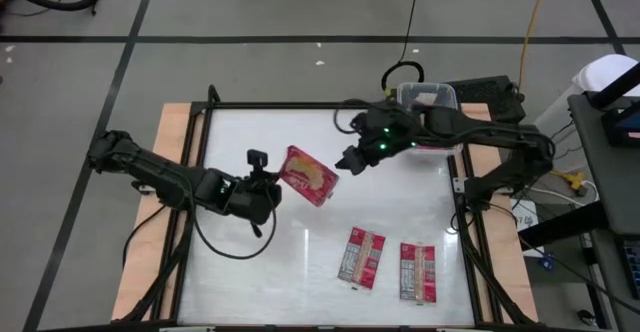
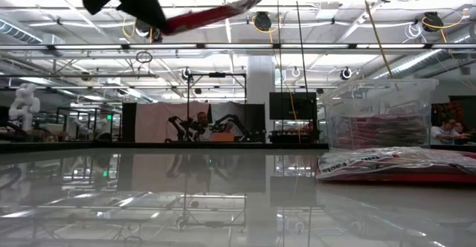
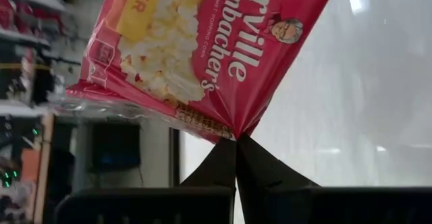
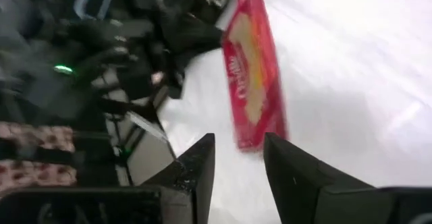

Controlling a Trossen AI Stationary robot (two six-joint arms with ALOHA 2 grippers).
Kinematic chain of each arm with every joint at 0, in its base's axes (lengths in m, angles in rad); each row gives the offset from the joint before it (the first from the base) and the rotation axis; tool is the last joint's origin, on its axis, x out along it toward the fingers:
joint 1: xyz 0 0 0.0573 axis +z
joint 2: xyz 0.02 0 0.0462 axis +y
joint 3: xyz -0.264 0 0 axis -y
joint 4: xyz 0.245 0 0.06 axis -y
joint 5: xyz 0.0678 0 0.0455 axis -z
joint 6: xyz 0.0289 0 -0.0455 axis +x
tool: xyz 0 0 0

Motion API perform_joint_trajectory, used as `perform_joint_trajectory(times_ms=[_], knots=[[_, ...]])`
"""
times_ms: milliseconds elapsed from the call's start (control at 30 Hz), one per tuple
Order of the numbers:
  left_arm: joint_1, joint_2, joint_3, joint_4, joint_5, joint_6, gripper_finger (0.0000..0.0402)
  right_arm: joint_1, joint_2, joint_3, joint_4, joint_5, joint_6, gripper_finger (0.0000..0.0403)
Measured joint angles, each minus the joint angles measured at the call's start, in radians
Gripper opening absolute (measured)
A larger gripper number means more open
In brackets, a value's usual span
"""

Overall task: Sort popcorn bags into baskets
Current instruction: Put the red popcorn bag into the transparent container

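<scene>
High view: the left gripper (image 1: 281, 179) is clamped on the edge of a raised popcorn bag (image 1: 310, 175) mid-table. The right gripper (image 1: 350, 160), jaws apart, sits just beyond the bag's far end, the bag's long axis running between the two.

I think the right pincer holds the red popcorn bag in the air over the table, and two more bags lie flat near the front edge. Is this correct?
Not quite: the left pincer holds the red popcorn bag by one corner, as the left wrist view shows. The right pincer is open, near the bag but not on it. Two more bags do lie flat near the front edge.
</scene>
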Motion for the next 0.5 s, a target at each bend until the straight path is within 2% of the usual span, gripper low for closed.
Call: perform_joint_trajectory(times_ms=[200, 500], knots=[[0.013, 0.000, 0.002, 0.120, -0.008, 0.129, 0.0000, -0.039, 0.065, 0.094, -0.083, -0.009, -0.112, 0.0160], [0.026, 0.014, 0.001, 0.259, -0.008, 0.231, 0.0000, -0.076, 0.119, 0.094, -0.105, -0.113, -0.116, 0.0216]])
